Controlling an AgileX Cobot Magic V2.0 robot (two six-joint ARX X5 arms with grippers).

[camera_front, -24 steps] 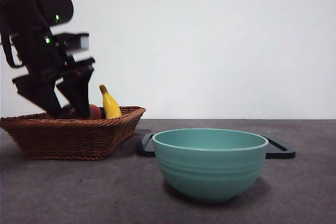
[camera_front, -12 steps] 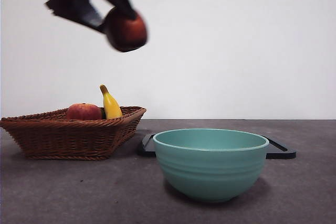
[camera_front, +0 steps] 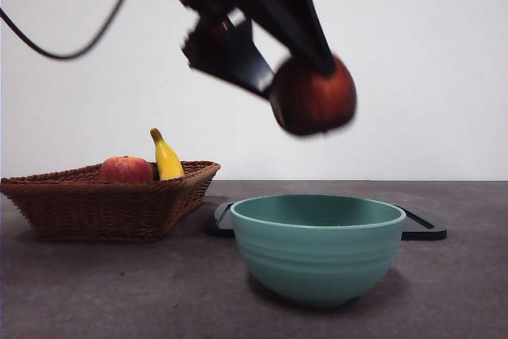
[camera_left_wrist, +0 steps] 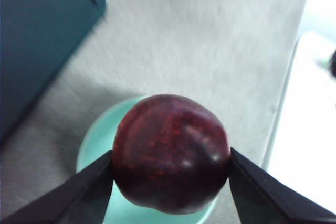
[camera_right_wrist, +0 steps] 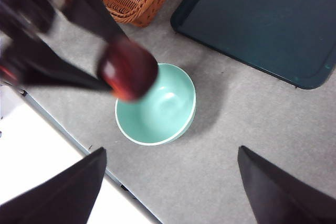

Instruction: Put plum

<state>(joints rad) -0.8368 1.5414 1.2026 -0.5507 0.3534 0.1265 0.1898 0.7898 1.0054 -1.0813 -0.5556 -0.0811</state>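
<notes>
Grey, matte, slightly grainy table (camera_front: 119,291) runs across the whole scene, plain white wall behind. Dark flat tray (camera_right_wrist: 273,24) with a low raised rim and rounded corners lies at the far side, behind the bowl. Woven brown wicker basket (camera_front: 103,208) with sloping sides sits at the left, its corner just beside the tray. Smooth glossy teal bowl (camera_front: 317,248), round with faint ridges on the outside, stands near centre, closest to the front camera.

Left gripper (camera_front: 305,97) comes in from the upper left, big, black and blurred. Its two jaws are clamped on the plum (camera_left_wrist: 171,153), one on each side, touching the skin. The plum is round, shiny, dark maroon with reddish speckles, held in the air above the bowl, well clear of the rim, over its left part as the right wrist view shows.

Right gripper (camera_right_wrist: 170,187) hangs high over the table's near side, jaws spread wide, holding nothing.

In the basket: a red apple (camera_front: 125,169) with yellowish blush and, just right of it, a smooth yellow banana (camera_front: 166,158) tilted up, brown tip on top.
</notes>
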